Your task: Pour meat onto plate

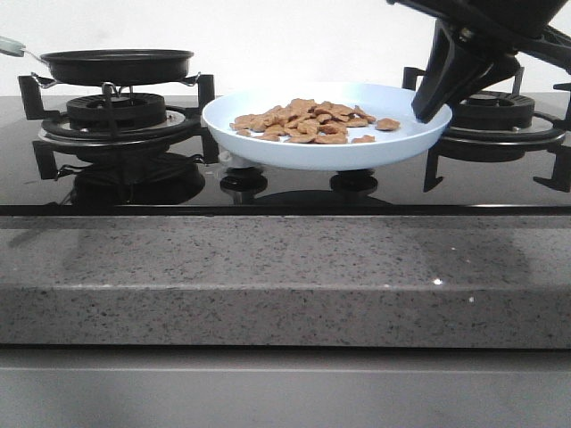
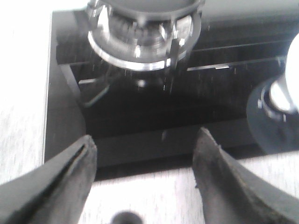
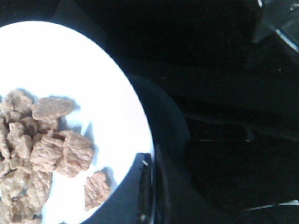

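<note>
The pale blue plate (image 1: pixel 321 156) is held up above the middle of the black stovetop, over the control knobs. The meat (image 1: pixel 308 120), a heap of small light-brown pieces, lies in it. My right gripper (image 1: pixel 426 111) reaches down from the upper right to the plate's right rim. In the right wrist view its fingers (image 3: pixel 152 161) are closed together on the rim of the plate (image 3: pixel 70 60), beside the meat (image 3: pixel 46 149). My left gripper (image 2: pixel 145 149) is open and empty over the front counter edge. It does not show in the front view.
A black frying pan (image 1: pixel 116 64) sits on the left burner (image 1: pixel 116 111); its inside is hidden. The left wrist view shows that burner (image 2: pixel 140 42) from below the pan. A right burner grate (image 1: pixel 500 111) stands behind my right gripper. A speckled grey counter (image 1: pixel 285 276) runs along the front.
</note>
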Available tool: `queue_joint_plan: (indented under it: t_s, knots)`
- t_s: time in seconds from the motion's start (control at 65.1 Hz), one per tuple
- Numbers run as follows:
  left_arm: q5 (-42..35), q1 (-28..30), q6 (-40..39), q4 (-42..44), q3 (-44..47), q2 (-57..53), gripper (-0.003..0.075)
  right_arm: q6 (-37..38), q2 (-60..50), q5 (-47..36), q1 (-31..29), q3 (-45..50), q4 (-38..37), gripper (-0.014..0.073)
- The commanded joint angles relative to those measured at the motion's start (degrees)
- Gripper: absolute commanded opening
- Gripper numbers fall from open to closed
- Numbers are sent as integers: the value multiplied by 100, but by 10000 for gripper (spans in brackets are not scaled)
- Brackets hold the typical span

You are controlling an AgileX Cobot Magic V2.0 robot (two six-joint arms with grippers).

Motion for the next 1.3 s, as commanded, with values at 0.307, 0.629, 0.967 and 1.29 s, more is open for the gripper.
queue_joint_plan:
  t_s: [0.307,0.629,0.967,1.29]
  knots:
    - [-517,-52,-64,2,-21,-251,440,-43,-206,-234,-25,-150,145,-69]
    - [-517,-52,-64,2,-21,-251,440,-43,-206,-234,-25,-150,145,-69]
    - [-517,-52,-64,2,-21,-251,440,-48,-206,-293,-25,-318,132,-69]
    - [-517,-52,-64,2,-21,-251,440,-48,312,166,-213,-1644,-46,-69]
